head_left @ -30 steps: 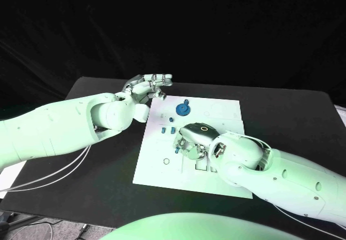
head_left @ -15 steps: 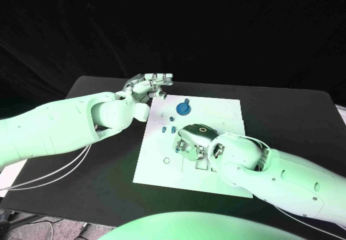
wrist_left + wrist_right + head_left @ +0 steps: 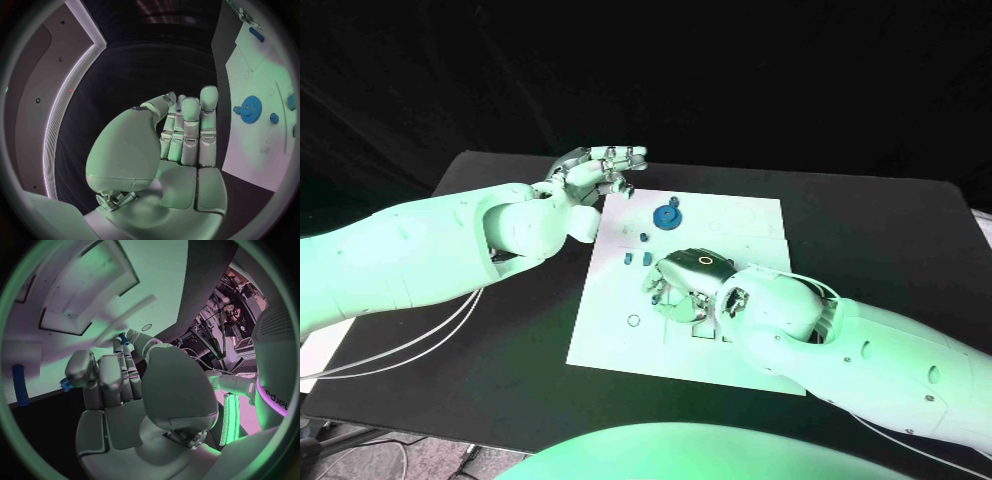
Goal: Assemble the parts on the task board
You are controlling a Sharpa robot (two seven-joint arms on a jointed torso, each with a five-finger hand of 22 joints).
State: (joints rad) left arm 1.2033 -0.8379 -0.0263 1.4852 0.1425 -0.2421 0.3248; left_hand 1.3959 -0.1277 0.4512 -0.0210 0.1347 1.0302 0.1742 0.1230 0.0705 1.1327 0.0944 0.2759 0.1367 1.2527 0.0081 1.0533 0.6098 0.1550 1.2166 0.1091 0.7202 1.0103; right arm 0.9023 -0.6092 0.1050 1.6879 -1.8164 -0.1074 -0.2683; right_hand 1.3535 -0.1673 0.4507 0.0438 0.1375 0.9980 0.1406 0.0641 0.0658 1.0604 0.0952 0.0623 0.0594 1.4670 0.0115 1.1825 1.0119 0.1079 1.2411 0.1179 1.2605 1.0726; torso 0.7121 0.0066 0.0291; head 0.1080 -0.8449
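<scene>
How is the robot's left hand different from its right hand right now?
The left hand is raised beside the task board's far corner, over the black table; the right hand is down over the board's middle. The left hand holds nothing, fingers fairly straight; the right hand's fingers curl, with something small and blue at their tips. Both are silver, on white arms.

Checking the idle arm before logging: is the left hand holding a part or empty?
Empty. The left hand holds nothing in its wrist view, fingers straight and close together; it hovers beside the task board.
</scene>
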